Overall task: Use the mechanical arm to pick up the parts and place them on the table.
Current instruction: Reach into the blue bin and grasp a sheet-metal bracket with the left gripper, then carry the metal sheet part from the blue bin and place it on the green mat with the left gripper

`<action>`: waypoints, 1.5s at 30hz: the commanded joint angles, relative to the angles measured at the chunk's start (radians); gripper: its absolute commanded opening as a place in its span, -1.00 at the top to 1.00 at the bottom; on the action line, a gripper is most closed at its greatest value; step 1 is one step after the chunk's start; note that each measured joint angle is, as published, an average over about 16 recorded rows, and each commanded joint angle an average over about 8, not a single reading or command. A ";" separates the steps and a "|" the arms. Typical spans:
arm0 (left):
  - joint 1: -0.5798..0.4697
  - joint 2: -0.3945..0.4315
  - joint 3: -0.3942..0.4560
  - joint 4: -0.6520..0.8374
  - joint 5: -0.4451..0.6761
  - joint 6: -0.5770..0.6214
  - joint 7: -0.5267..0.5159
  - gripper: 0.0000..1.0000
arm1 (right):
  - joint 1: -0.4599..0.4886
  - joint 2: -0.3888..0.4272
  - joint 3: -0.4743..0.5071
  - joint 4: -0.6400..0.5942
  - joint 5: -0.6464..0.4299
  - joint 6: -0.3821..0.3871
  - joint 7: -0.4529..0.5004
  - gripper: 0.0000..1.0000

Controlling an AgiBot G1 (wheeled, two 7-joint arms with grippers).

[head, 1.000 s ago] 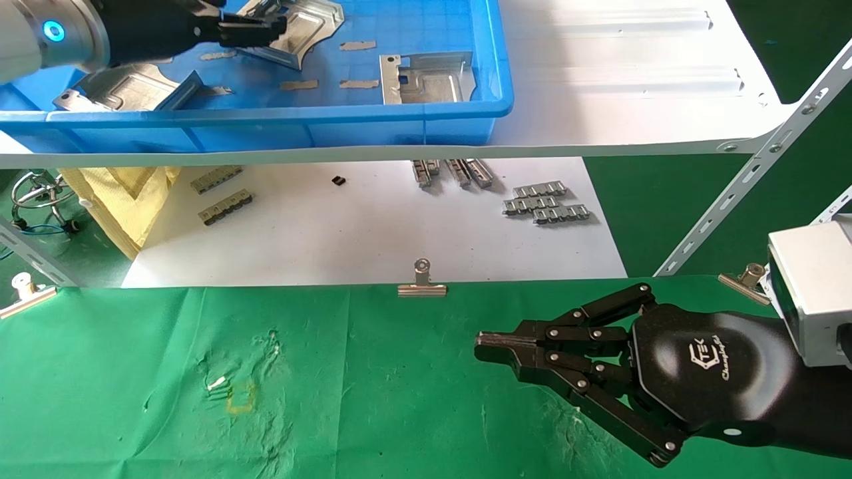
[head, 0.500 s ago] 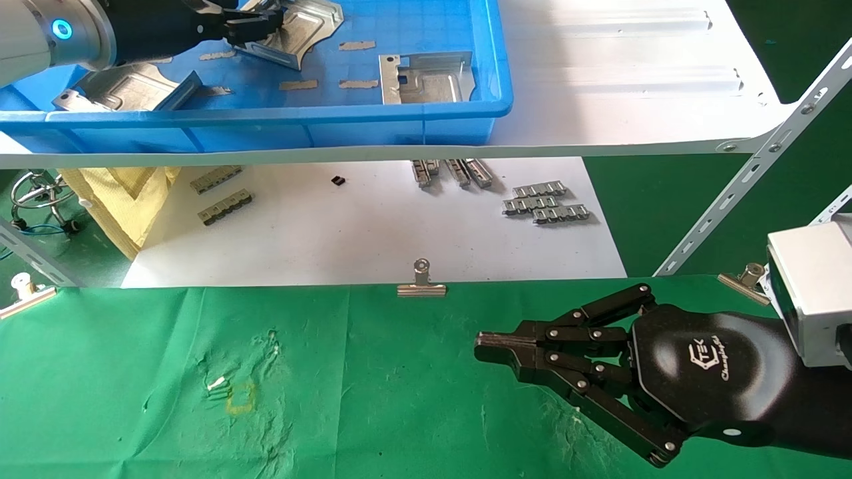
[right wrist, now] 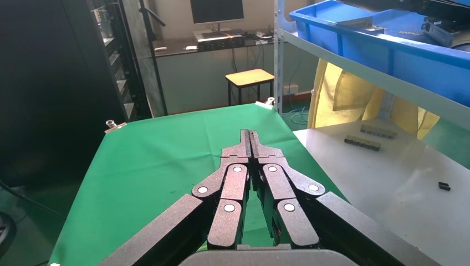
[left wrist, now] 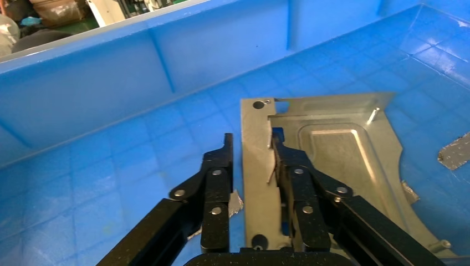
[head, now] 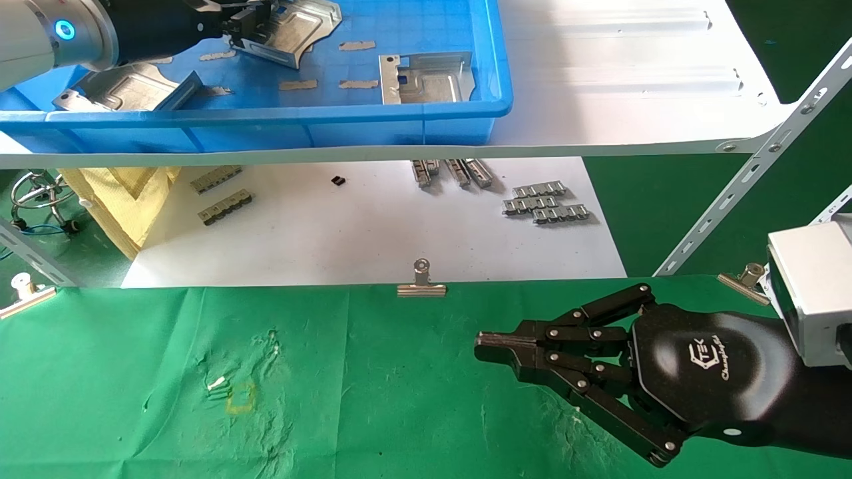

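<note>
Upper left of head view: left gripper (head: 247,21) inside blue tray (head: 426,116), jaws straddling bent edge flange of a part (head: 293,33), fingers (left wrist: 216,183) either side, closing on it. Two more parts in tray: lower left (head: 126,88), right (head: 426,78). Lower right: right gripper (head: 496,348) over green table (head: 373,399), jaws together, holding nothing.
</note>
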 commanded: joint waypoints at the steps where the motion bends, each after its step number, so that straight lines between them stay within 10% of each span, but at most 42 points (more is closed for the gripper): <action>1: 0.001 0.001 0.001 0.001 0.001 0.000 0.000 1.00 | 0.000 0.000 0.000 0.000 0.000 0.000 0.000 1.00; 3: 0.000 -0.004 -0.004 -0.005 -0.006 0.008 0.003 1.00 | 0.000 0.000 0.000 0.000 0.000 0.000 0.000 0.83; 11: 0.005 -0.057 -0.048 -0.061 -0.071 0.158 0.067 1.00 | 0.000 0.000 0.000 0.000 0.000 0.000 0.000 -1.00; 27: 0.106 -0.241 -0.119 -0.163 -0.210 0.804 0.339 1.00 | 0.000 0.000 0.000 0.000 0.000 0.000 0.000 -1.00; 45: 0.443 -0.449 0.021 -0.443 -0.325 0.845 0.643 1.00 | 0.000 0.000 0.000 0.000 0.000 0.000 0.000 -1.00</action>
